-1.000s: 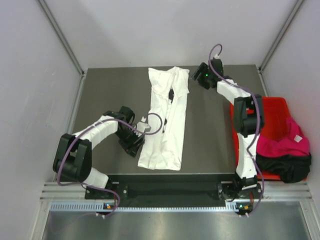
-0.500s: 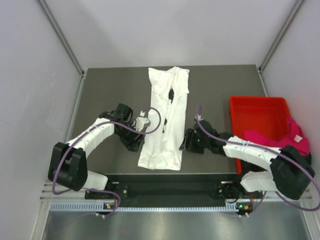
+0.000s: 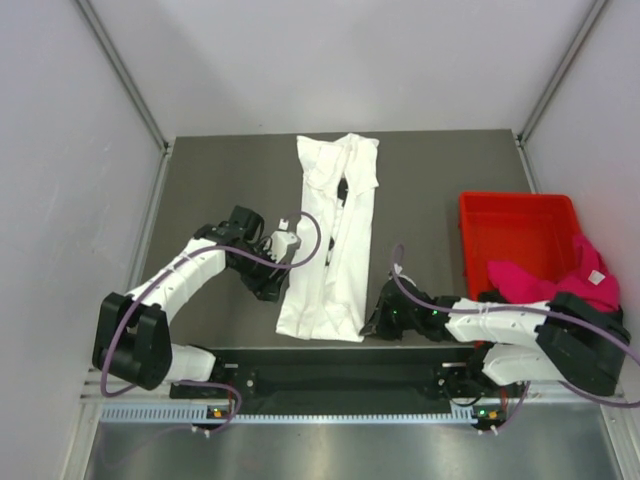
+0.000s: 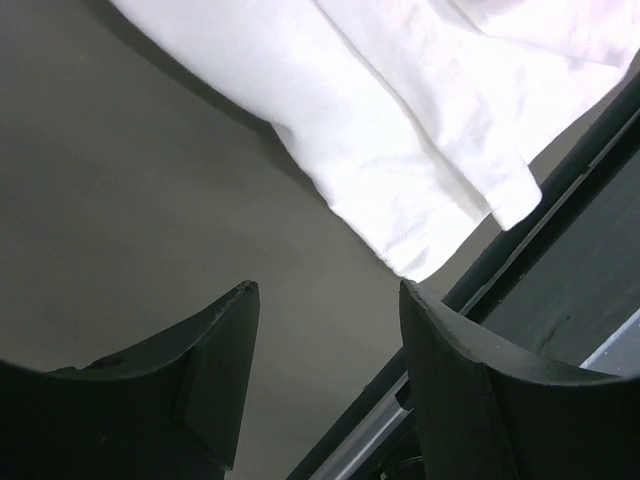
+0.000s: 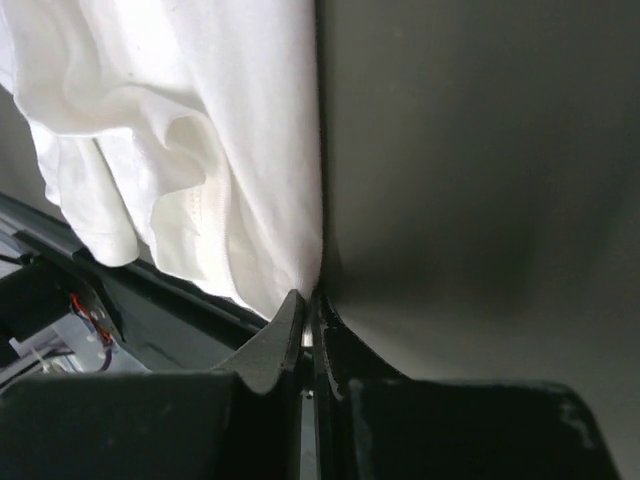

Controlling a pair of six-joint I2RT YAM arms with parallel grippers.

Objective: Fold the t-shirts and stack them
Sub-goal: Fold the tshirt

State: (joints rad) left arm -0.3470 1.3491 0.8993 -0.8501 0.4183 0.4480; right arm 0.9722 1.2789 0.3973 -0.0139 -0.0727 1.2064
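right pincer (image 5: 305,305): fingers closed together with a sliver of white cloth between the tips. it sits low on the dark grey table (image 3: 220,180), at the near right corner of the white cloth t-shirt (image 3: 335,240). judged to be a pinch on the hem edge, so that end can be lifted over.

left pincer (image 4: 325,300): fingers spread wide, nothing between them. it is just beside the shirt's near left corner, apart from the cloth. judged to be lining up for the matching grip, so both corners can rise together.

white cloth t-shirt: flat on the table, folded lengthwise into a long strip, hem end at the near edge. cross-fold not yet done.

red plastic bin (image 3: 512,198): at the table's right edge, far part bare. it holds the magenta-pink cloth t-shirt (image 3: 545,285), bunched and spilling over the near right rim.
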